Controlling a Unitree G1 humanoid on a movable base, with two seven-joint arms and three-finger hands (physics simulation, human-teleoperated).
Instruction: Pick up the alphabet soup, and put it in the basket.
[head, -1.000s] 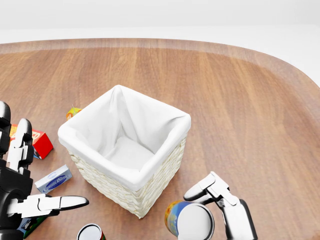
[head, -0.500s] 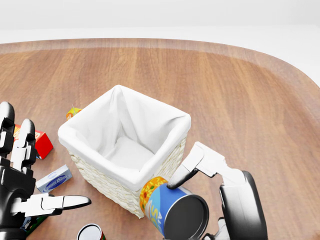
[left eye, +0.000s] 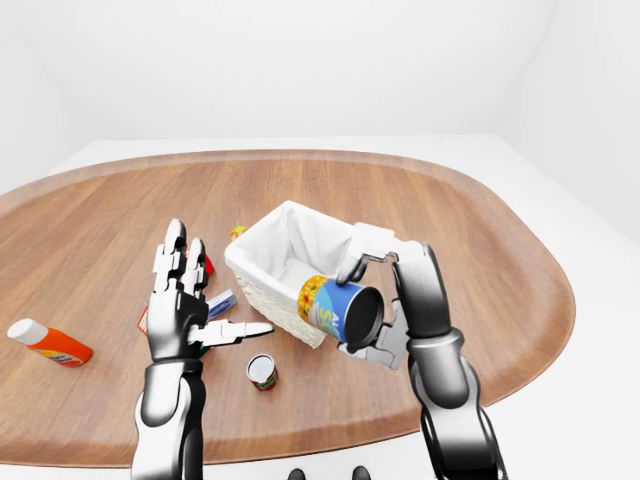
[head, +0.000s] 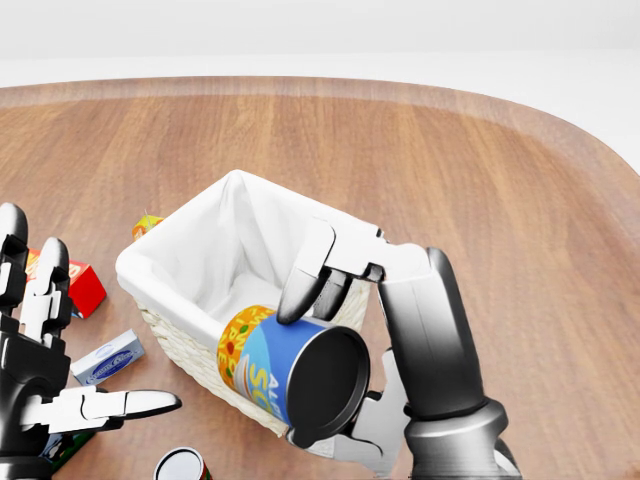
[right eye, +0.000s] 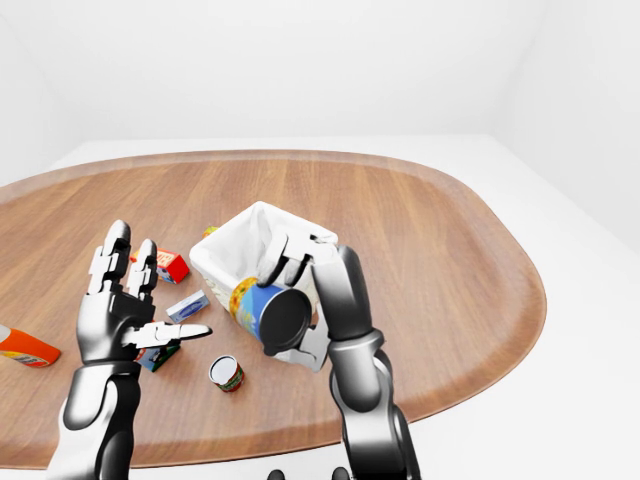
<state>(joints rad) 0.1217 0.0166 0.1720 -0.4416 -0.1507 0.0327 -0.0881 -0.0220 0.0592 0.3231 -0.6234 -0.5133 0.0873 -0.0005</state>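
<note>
Surface: I am looking down on a rounded brown wooden surface (left eye: 480, 230) carrying every item listed here.
Basket: a white woven basket with a white cloth liner (head: 215, 262) is standing upright near the middle of the head view, its mouth open.
Alphabet soup: I am holding the blue and yellow alphabet soup can (head: 285, 372) tipped on its side, dark end facing the camera, at the basket's lower right rim, off the surface; whether it is touching the rim I cannot tell.
Right hand: my silver and black right hand (head: 345, 330) is clenching the can, one of its fingers (head: 305, 275) pressing on top and others cupping it from beneath.
Left hand: my left hand (left eye: 185, 310) is hovering left of the basket with its fingers spread and released, grasping nothing.
Small can: a small can with a white top and red and green label (left eye: 262, 371) is standing upright just below the basket in the left-eye view.
Red box: a small red carton (head: 82, 287) is lying left of the basket.
Blue and white box: a small flat blue and white packet (head: 108, 360) is lying between the red carton and the basket.
Orange bottle: an orange bottle with a white cap (left eye: 48, 341) is lying on its side at the far left, well apart from the rest.
</note>
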